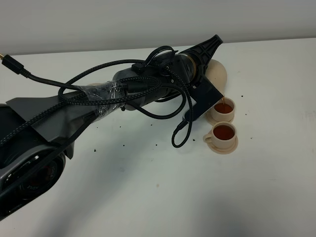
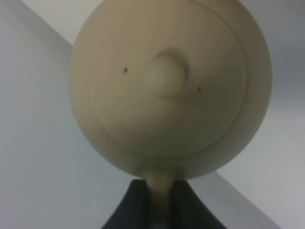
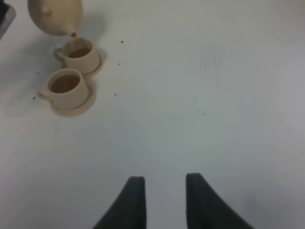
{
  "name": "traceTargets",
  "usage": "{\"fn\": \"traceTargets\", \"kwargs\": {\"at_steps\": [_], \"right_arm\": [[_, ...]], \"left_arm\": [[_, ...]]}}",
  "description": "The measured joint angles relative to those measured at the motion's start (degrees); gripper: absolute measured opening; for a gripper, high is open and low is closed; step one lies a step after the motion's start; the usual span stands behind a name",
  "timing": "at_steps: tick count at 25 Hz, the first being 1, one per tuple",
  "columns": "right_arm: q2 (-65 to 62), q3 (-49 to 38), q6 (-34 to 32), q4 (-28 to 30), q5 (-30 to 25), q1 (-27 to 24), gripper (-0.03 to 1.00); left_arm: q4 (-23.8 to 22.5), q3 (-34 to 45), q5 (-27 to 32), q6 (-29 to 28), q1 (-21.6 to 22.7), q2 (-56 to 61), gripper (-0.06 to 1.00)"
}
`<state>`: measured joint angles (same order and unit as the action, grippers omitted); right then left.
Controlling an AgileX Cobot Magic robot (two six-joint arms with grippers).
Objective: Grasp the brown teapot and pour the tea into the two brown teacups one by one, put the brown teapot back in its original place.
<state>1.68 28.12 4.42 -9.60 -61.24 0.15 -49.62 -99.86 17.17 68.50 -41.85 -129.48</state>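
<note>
Status: we're mid-pour on cup two. The left gripper (image 2: 159, 191) is clamped tight on the loop handle of the brown teapot (image 1: 218, 72). The pot hangs tilted spout-down over the far teacup (image 1: 224, 109), clear of the table (image 1: 148, 192), and a thin stream of tea (image 1: 222, 101) runs from the spout into that cup. The near teacup (image 1: 223, 133) already holds reddish-brown tea close to the rim, so we judge that one done. The far one has tea too; from the right wrist view its level looks slightly lower, but that's hard to call. Both cups stand upright, each on a small saucer (image 1: 233, 146), just beside each other. In the left wrist view the lid looks seated on the pot, knob centred. The right gripper (image 3: 164, 183) sits well apart from the cups, fingers spread, nothing between them. Left to do, as we read it: top off the far cup, level the pot, set it back on its wide saucer. We can't see that saucer in any view; possibly it's hidden under the arm. There are a few dark specks (image 1: 123, 144) on the table, and we can't tell what they are.
</note>
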Motion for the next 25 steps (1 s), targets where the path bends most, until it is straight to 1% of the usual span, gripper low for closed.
{"fn": "traceTargets", "kwargs": {"at_steps": [6, 25], "right_arm": [[0.0, 0.0, 0.0, 0.0, 0.0, 0.0, 0.24], [0.0, 0.0, 0.0, 0.0, 0.0, 0.0, 0.24]], "left_arm": [[-1.7, 0.0, -0.3, 0.0, 0.0, 0.0, 0.16], [-2.8, 0.0, -1.2, 0.2, 0.0, 0.0, 0.16]]}}
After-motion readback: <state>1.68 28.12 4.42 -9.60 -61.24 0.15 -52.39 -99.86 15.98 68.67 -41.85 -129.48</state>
